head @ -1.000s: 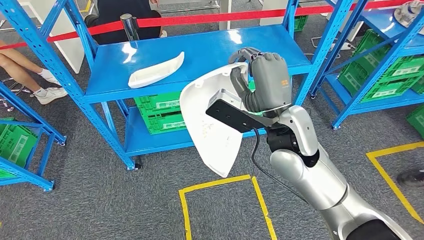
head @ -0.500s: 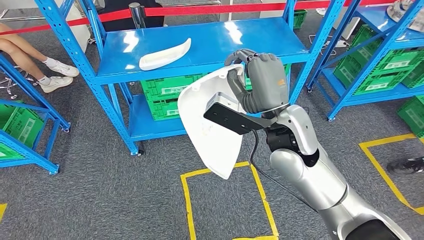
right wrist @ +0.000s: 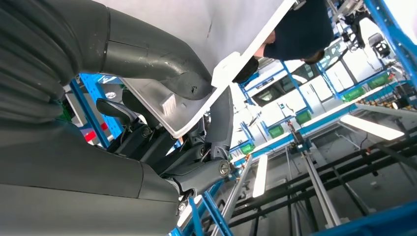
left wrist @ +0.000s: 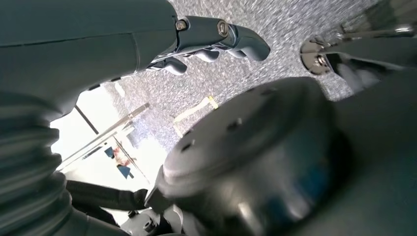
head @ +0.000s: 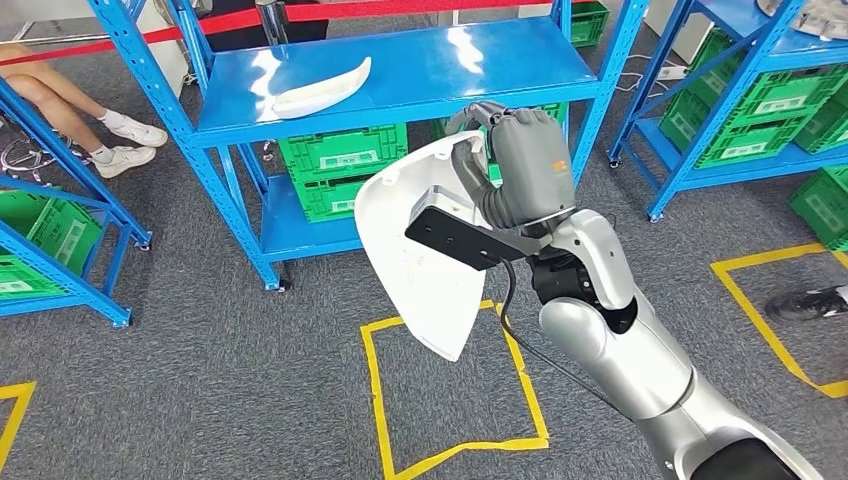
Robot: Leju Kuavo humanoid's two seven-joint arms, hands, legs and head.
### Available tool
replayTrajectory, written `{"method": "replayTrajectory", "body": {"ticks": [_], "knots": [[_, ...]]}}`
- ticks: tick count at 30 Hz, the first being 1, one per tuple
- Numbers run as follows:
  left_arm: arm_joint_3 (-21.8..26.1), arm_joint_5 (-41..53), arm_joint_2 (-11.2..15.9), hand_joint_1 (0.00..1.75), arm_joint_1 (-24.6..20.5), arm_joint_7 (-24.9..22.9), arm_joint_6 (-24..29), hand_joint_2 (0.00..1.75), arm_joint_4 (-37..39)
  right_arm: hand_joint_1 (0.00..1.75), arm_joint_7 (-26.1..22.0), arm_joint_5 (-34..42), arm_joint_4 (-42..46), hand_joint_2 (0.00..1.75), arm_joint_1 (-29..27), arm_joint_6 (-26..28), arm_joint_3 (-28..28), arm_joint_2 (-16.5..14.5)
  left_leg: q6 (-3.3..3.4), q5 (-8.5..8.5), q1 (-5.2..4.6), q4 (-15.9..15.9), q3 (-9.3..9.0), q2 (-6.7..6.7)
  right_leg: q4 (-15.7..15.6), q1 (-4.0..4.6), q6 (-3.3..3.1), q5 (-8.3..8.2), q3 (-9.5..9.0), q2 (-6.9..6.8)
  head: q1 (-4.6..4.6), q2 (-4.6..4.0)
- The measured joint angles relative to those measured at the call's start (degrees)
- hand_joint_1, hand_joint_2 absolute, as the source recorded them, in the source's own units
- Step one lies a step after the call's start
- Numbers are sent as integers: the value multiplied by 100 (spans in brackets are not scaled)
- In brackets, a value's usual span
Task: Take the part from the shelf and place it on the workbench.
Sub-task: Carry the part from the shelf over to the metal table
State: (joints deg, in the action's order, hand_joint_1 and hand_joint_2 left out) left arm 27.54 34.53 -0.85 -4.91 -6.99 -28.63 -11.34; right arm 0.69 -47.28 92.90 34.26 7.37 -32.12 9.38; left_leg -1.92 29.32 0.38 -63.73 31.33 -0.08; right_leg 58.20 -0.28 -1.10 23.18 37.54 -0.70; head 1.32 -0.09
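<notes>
My right hand (head: 525, 165) grips a large white curved part (head: 425, 260) by its upper edge and holds it upright in front of my body, above the grey carpet. In the right wrist view the thick thumb (right wrist: 147, 59) presses on the part's (right wrist: 221, 29) white face while dark fingers wrap its rim from behind. A second, narrow white part (head: 320, 88) lies on the top of the blue shelf (head: 480, 70) ahead. My left hand (left wrist: 123, 44) hangs low over the carpet with nothing in it, fingers loosely spread.
Green crates (head: 345, 165) fill the shelf's lower levels. Blue racks stand at the left (head: 60, 250) and right (head: 760, 90). A yellow taped square (head: 375, 400) marks the floor below the part. A seated person's legs (head: 60, 90) show far left; a shoe (head: 810, 303) far right.
The whole picture has shifted: the shelf sits higher and farther off, and more of the yellow square shows, so the camera has moved. My right hand keeps its hold on the part.
</notes>
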Motion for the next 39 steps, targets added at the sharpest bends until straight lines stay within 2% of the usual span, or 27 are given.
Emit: {"method": "replayTrajectory", "body": {"ticks": [2, 4, 5, 6, 7, 9, 10, 11, 12, 13, 14, 16, 17, 19, 20, 22, 24, 25, 26, 27, 28, 30, 32, 33, 36, 37, 39], "knots": [[2, -7, -5, 0, -6, 8, 0, 175, -3, 175, -12, 0, 18, 175, -1, -6, 21, 1, 65, 173, -35, 571, -336, -15, 1, -4, 64, -112, 58, -10, -2, 0], [4, -10, -16, 0, 0, 13, 0, 175, 0, 175, -16, 1, 21, 175, -14, -8, 37, 4, 157, 120, -57, 656, -296, -12, -30, -19, 139, -213, 85, -10, 1, 0], [7, -10, -22, 0, 1, 13, 0, 175, 1, 175, -15, 2, 21, 175, -25, -10, 45, 10, 207, 62, -54, 664, -254, -1, -5, -28, 173, -176, 123, 1, 3, 0], [10, -10, -25, 0, 3, 10, 0, 175, 2, 175, -15, 3, 21, 175, -34, -11, 56, 17, 258, -9, -46, 674, -199, 13, 115, -33, 203, -22, 191, 12, 3, 0], [13, -9, -28, 0, 3, 9, 0, 175, 3, 175, -15, 3, 21, 175, -41, -11, 71, 24, 296, -87, -37, 679, -129, 28, 357, -39, 228, 233, 289, 24, 5, 0], [18, -6, -26, 0, 1, 5, 0, 175, 1, 175, -20, 2, 20, 175, -49, -12, 90, 30, 332, -232, -39, 665, 45, 42, 1118, -49, 265, 809, 507, 35, 4, 0], [20, -2, -28, 0, 0, 6, 0, 175, 2, 175, -23, 1, 18, 175, -57, -13, 93, 32, 332, -301, -40, 656, 140, 46, 1469, -52, 277, 955, 567, 37, 4, 0], [21, 3, -31, 0, 0, 4, 0, 175, 2, 175, -26, 0, 15, 175, -67, -13, 93, 32, 324, -367, -38, 644, 237, 49, 1674, -56, 286, 963, 551, 39, 4, 0], [22, 9, -33, 0, -1, 2, 0, 175, 2, 175, -28, -1, 14, 175, -74, -13, 93, 33, 310, -431, -33, 629, 334, 51, 1676, -62, 291, 860, 432, 39, 6, 0], [24, 13, -34, 0, -1, 0, 0, 175, 2, 175, -30, -1, 13, 175, -77, -13, 93, 33, 292, -489, -25, 612, 424, 53, 1477, -69, 294, 713, 215, 38, 6, 0], [26, 15, -34, 0, -3, -2, 0, 175, 1, 175, -32, -3, 13, 175, -76, -13, 94, 32, 267, -541, -19, 587, 503, 53, 1110, -78, 297, 615, -95, 38, 6, 0], [32, 15, -33, 0, -8, -4, 0, 175, -4, 175, -38, -9, 15, 175, -71, -14, 96, 32, 200, -627, -25, 535, 611, 42, 316, -67, 268, 674, -664, 51, 10, 0], [35, 14, -31, 0, -10, -5, 0, 175, -6, 175, -41, -13, 16, 175, -70, -15, 97, 32, 162, -672, -32, 525, 638, 38, 79, -58, 234, 751, -811, 59, 13, 0], [40, 11, -29, 0, -5, -9, 0, 175, -5, 175, -45, -21, 18, 175, -71, -20, 99, 32, 84, -769, -35, 547, 663, 35, -21, -42, 129, 761, -803, 68, 19, 0], [42, 9, -27, 0, -1, -7, 0, 175, -4, 175, -46, -26, 18, 175, -69, -25, 99, 32, 48, -756, -26, 534, 691, 32, -25, -46, 81, 712, -765, 59, 16, 0], [46, -2, -24, 0, 7, 51, 0, 175, -1, 175, -48, -42, 17, 175, -64, -37, 98, 30, -13, -445, -10, 266, 816, 23, -43, -56, -7, 604, -657, 46, 25, 0], [51, -26, -26, 0, 4, 188, 0, 175, -3, 175, -56, -61, 17, 175, -64, -69, 99, 28, -53, 96, -4, -432, 1018, 19, -44, -47, -50, 499, -526, 46, 33, 1], [55, -35, -26, 0, 2, 248, 0, 175, -4, 175, -67, -69, 17, 175, -70, -96, 98, 28, -63, 259, -3, -799, 1094, 19, -42, -37, -58, 444, -459, 46, 34, 1], [57, -40, -26, 0, 1, 295, 0, 175, -4, 175, -82, -78, 17, 175, -79, -131, 99, 28, -63, 307, -4, -1066, 1118, 19, -39, -25, -62, 392, -394, 44, 33, 1], [59, -39, -26, 0, 3, 317, 0, 175, -4, 175, -99, -86, 17, 175, -89, -166, 99, 28, -49, 234, -5, -1142, 1056, 19, -37, -12, -63, 347, -338, 42, 34, 1], [61, -38, -26, 0, 3, 328, 0, 175, -4, 175, -117, -95, 17, 175, -98, -195, 99, 28, -20, 99, -12, -997, 888, 20, -35, 1, -62, 305, -288, 39, 34, 0], [65, -35, -22, 0, -5, 337, 0, 175, -6, 175, -149, -112, 22, 175, -108, -223, 100, 28, 79, -72, -55, -213, 314, 101, -32, 33, -54, 237, -225, 8, 36, 0], [70, -32, -16, 0, -36, 344, 0, 175, -10, 175, -176, -133, 30, 175, -114, -231, 104, 29, 163, -20, -117, 489, -128, 221, -27, 49, -14, 184, -200, -51, 34, 0], [73, -31, -14, 0, -53, 348, 0, 175, -12, 175, -191, -144, 32, 175, -120, -238, 105, 30, 188, 28, -141, 633, -188, 242, -29, 49, 17, 162, -194, -91, 37, 0], [79, -25, -22, 0, -62, 354, 2, 175, -13, 175, -238, -169, 35, 175, -124, -260, 116, 30, 277, -56, -111, 747, -169, 112, 43, 34, 114, 205, -156, -151, 42, 0], [80, -22, -22, 0, -55, 352, 3, 175, -13, 175, -248, -175, 36, 175, -119, -269, 121, 30, 306, -105, -87, 770, -156, 73, 213, 30, 147, 338, -87, -108, 37, 0], [81, -17, -24, 0, -41, 345, 7, 175, -12, 175, -255, -181, 33, 175, -119, -299, 128, 30, 334, -183, -64, 775, -94, -6, 876, 4, 211, 754, 179, 2, 27, 0]]}}
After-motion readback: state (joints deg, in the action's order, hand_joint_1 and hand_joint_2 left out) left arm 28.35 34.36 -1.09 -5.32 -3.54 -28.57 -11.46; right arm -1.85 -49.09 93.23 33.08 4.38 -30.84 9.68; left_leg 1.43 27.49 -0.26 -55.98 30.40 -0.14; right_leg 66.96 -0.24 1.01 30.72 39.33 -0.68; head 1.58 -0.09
